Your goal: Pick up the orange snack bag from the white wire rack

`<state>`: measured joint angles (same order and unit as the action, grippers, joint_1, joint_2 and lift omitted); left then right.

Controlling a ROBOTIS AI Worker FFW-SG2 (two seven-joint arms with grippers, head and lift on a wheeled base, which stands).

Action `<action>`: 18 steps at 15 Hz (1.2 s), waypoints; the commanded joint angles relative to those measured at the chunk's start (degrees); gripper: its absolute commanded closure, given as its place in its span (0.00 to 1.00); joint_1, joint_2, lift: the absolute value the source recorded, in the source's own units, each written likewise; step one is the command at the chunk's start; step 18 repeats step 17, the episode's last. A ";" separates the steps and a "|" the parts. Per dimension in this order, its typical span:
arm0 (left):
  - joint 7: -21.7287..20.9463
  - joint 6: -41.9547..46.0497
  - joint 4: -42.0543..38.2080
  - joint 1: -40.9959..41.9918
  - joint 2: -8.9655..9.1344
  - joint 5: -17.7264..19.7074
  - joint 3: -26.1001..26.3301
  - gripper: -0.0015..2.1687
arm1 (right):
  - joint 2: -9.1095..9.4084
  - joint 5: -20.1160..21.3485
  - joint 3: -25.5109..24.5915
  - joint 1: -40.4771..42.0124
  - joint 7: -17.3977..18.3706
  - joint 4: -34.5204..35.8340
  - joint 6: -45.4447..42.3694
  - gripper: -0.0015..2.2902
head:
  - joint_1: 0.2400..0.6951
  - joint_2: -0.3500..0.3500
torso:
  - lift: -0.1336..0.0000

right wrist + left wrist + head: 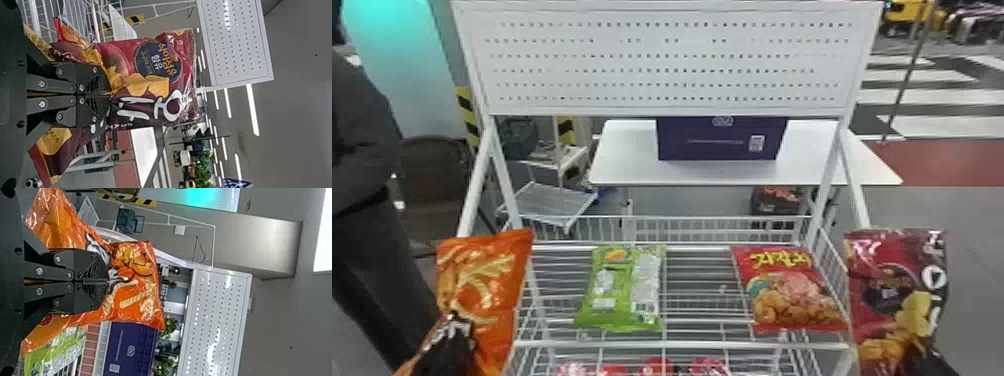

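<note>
In the head view my left gripper (446, 345) is at the lower left, shut on the orange snack bag (482, 285), which stands upright beside the left side of the white wire rack (682, 345). My right gripper (934, 366), at the lower right corner, holds a dark red snack bag (877, 295) beside the rack's right side. The left wrist view has my left gripper (106, 281) pinching the middle of the orange bag (137, 301), its far part bulging past the fingertips. In the right wrist view my right gripper (109, 94) is shut on the dark red bag (121, 58).
On the rack's upper shelf lie a green bag (619, 290) and a red bag (789, 290), set apart. Red items (657, 367) sit lower at the front. A perforated white panel (662, 60) rises above, with a white table (627, 167) and dark blue box (719, 140) behind.
</note>
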<state>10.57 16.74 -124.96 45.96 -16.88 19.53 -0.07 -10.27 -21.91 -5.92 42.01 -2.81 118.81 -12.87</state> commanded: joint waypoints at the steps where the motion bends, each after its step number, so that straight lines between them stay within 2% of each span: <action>1: -0.03 0.00 0.07 -0.08 0.18 -0.20 0.16 0.99 | -0.10 -0.15 -0.06 0.00 0.00 0.02 0.00 0.93 | 0.57 0.50 | 1.00; 18: -0.03 0.35 -0.02 -0.35 0.27 -0.37 0.60 0.99 | -0.18 -0.32 -0.06 0.00 0.00 0.10 0.00 0.95 | 0.57 0.50 | 1.00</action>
